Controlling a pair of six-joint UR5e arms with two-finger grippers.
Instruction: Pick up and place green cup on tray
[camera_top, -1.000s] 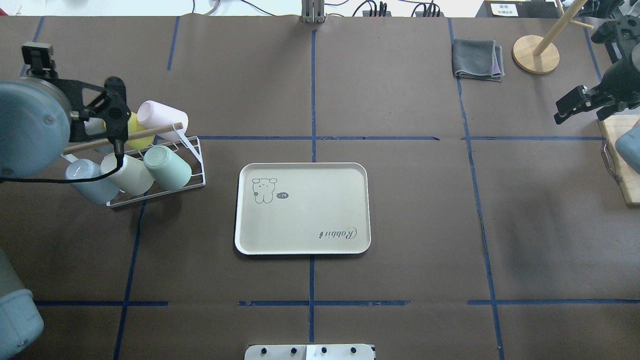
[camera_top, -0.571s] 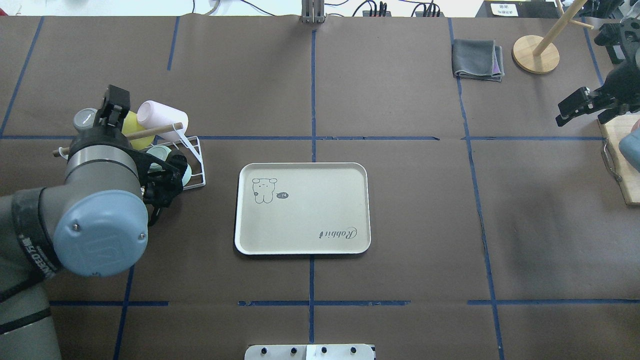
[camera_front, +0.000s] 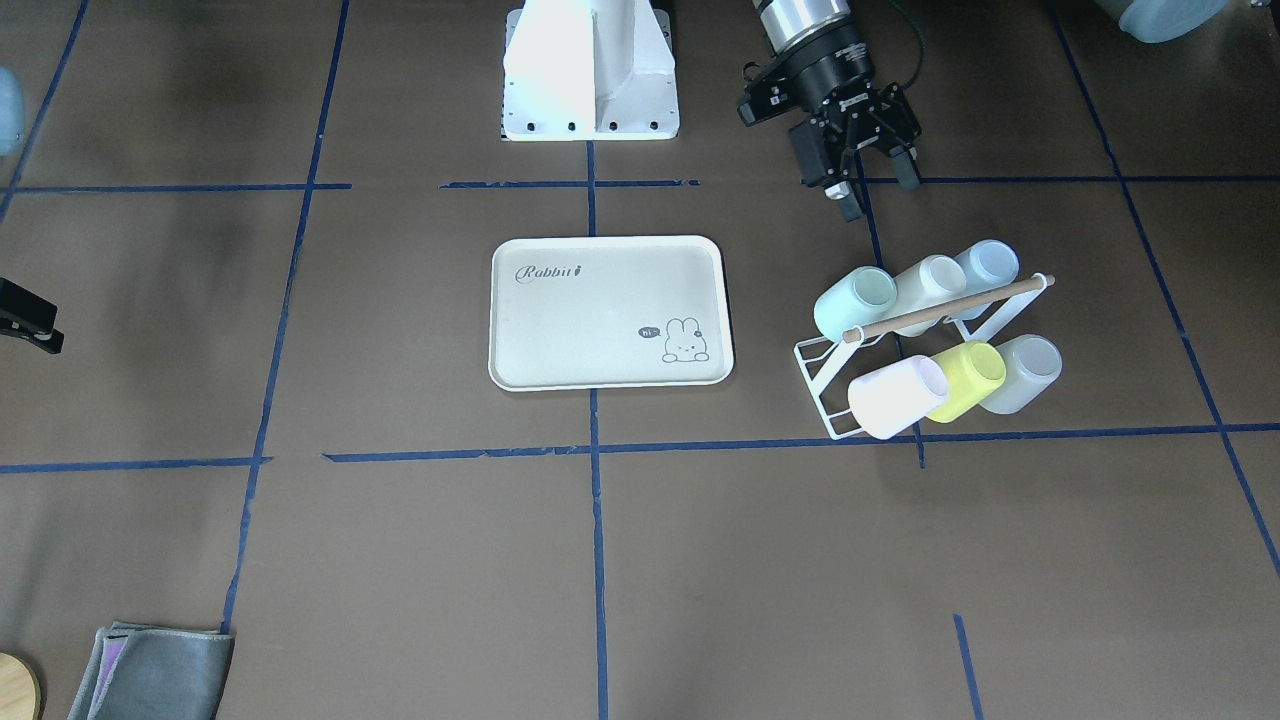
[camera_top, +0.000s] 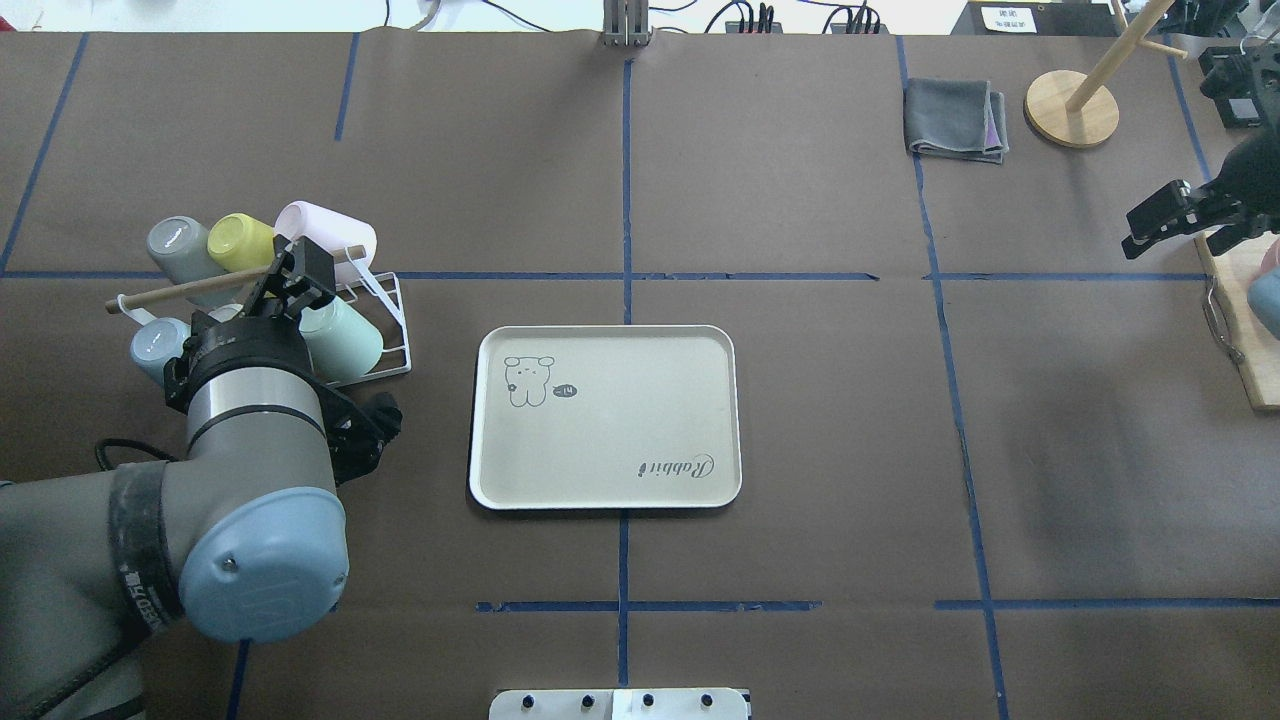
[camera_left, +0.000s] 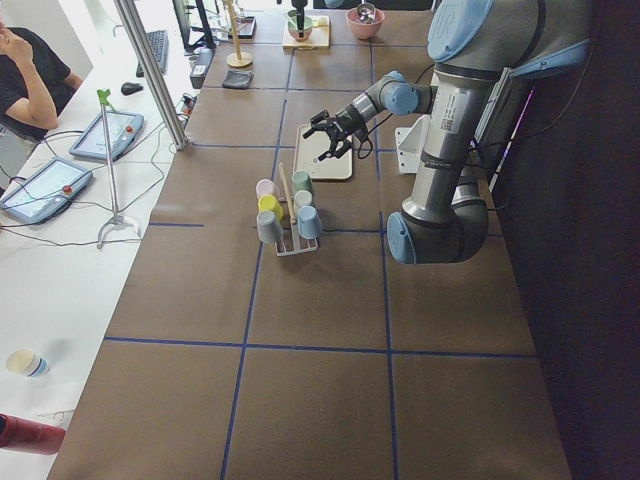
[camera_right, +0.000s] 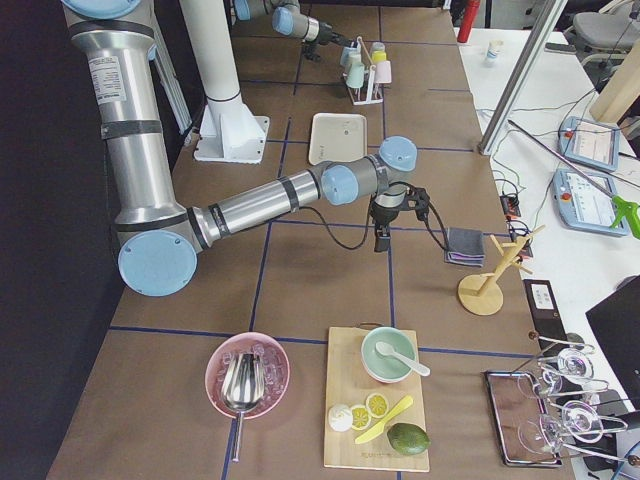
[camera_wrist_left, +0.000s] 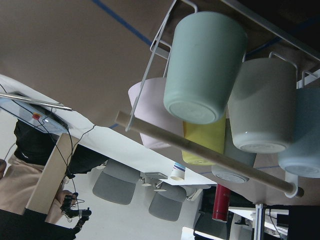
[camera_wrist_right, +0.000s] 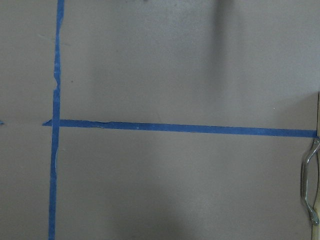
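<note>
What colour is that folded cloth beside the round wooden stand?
The cloth is grey with a purple edge peeking out, clearest in the overhead view.

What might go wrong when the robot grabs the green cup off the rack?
The green cup lies tilted on the wire rack, close beside a cream cup, so the open left pincer may bump that one. The wooden rod runs right beside it; lifting carelessly might snag it and drag the rack.
</note>
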